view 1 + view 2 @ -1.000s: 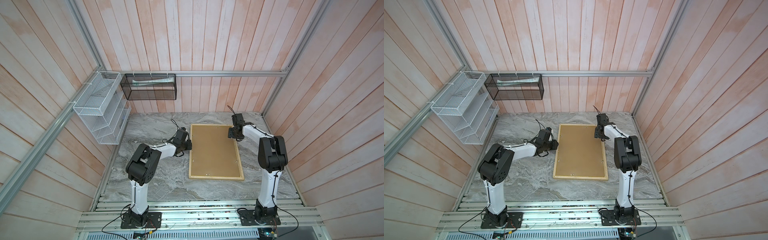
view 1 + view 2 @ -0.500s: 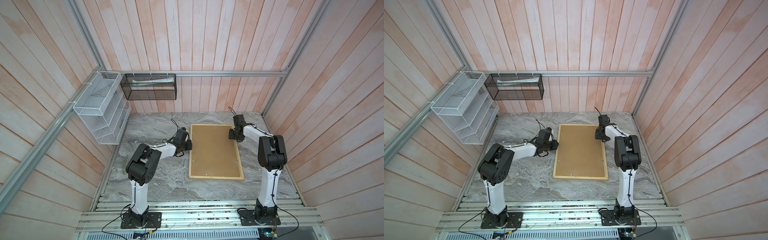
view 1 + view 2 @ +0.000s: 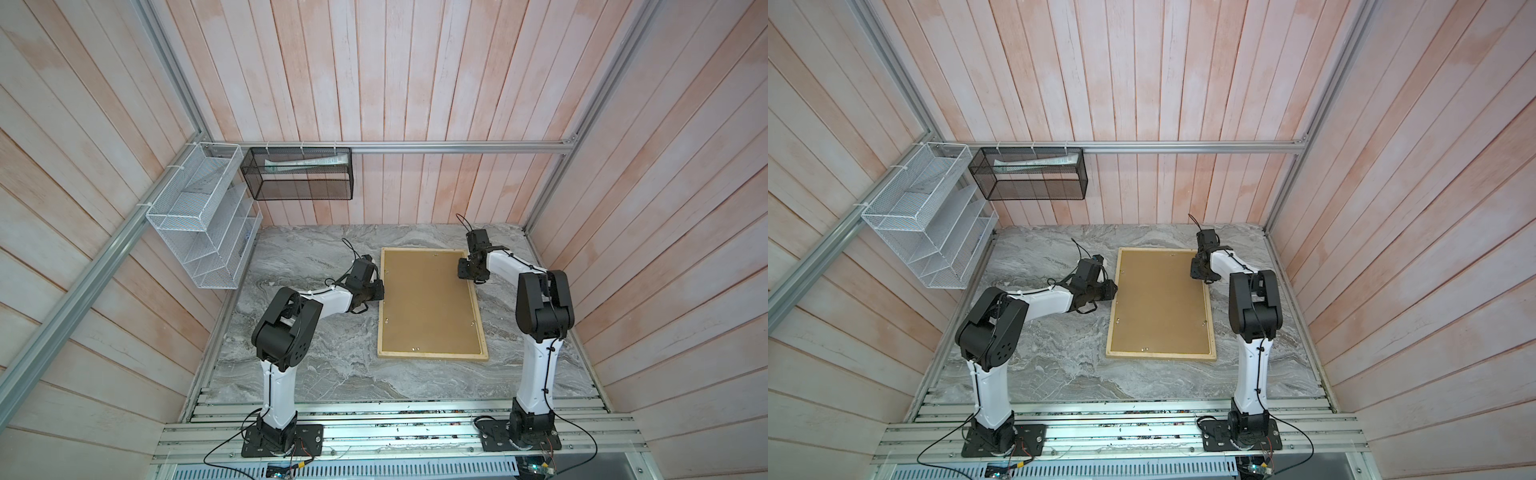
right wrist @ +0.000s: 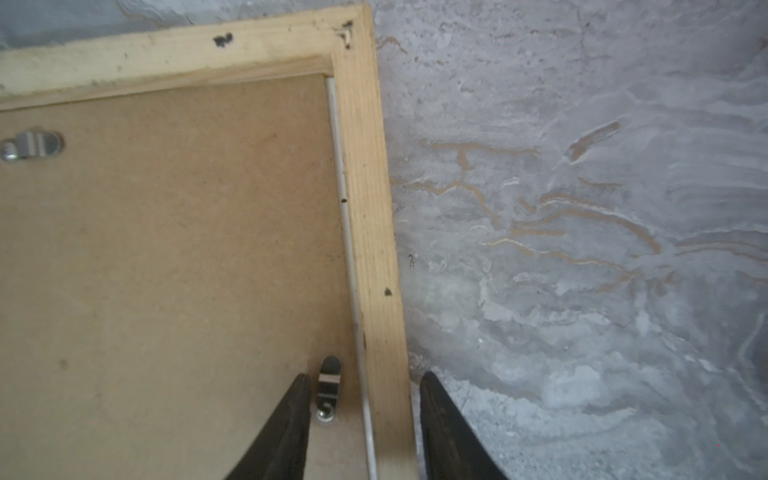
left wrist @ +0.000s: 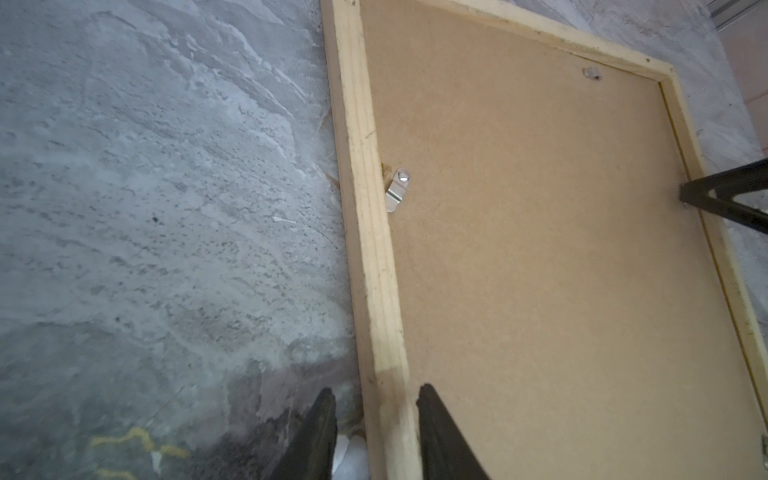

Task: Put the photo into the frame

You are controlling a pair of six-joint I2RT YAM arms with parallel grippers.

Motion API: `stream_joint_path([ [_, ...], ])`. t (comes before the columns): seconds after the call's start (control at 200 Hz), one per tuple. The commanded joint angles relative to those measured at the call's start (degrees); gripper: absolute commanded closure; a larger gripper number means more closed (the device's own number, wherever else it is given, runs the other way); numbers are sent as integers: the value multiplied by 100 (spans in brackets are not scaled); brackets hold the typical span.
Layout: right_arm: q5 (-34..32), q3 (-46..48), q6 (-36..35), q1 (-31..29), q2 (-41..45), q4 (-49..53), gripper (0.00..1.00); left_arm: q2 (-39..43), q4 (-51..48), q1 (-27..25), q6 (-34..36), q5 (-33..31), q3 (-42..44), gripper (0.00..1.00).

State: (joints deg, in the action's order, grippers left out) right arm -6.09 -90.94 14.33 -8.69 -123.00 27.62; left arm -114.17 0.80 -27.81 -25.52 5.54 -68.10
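Note:
The frame (image 3: 432, 355) (image 3: 1160, 355) of pale wood lies back side up on the marble table, and a brown backing board (image 3: 428, 299) fills it. The photo is hidden. My left gripper (image 5: 376, 392) (image 3: 381, 291) stands open astride the frame's left rail (image 5: 365, 208). Its inner finger lies against the rail and its outer finger (image 5: 328, 415) stands a little off on the table. My right gripper (image 4: 365, 376) (image 3: 467, 272) stands open astride the right rail (image 4: 365, 187). A metal clip (image 4: 329, 386) lies beside its inner finger, with gaps on both sides.
Small metal clips (image 5: 397, 189) sit along the backing board's edges. A white wire rack (image 3: 203, 216) hangs on the left wall. A black mesh basket (image 3: 299, 174) holding papers hangs on the back wall. Grey marble table (image 3: 332, 365) shows around the frame.
The right gripper's jaws have narrowed around the frame's right rail and it has shifted slightly. The left arm and the frame have not moved.

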Motion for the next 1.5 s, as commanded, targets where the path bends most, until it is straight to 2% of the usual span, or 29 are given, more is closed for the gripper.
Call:
stream_joint_path([
  [0.0,-18,-77,-157,35,-302,505,59,-88,-36,-17,29,43,-86,64],
  [0.55,112,-115,-343,53,-438,578,65,-71,-21,-22,27,61,-69,65],
  [0.69,97,-89,-300,83,-328,531,58,-53,-27,-18,30,79,-81,65],
  [0.92,330,175,-181,122,330,112,49,-28,39,-31,51,183,-61,64],
  [1.05,885,398,30,74,778,-231,49,-85,34,-49,39,226,-86,64],
  [1.21,1804,964,575,-223,1263,-1210,54,-148,64,-93,3,232,-94,65],
  [1.36,2619,1216,1196,-564,1180,-2105,62,-172,54,-102,-54,154,-47,68],
  [1.491,3310,1408,1742,-834,951,-2986,63,-170,26,-102,-75,103,5,69],
])
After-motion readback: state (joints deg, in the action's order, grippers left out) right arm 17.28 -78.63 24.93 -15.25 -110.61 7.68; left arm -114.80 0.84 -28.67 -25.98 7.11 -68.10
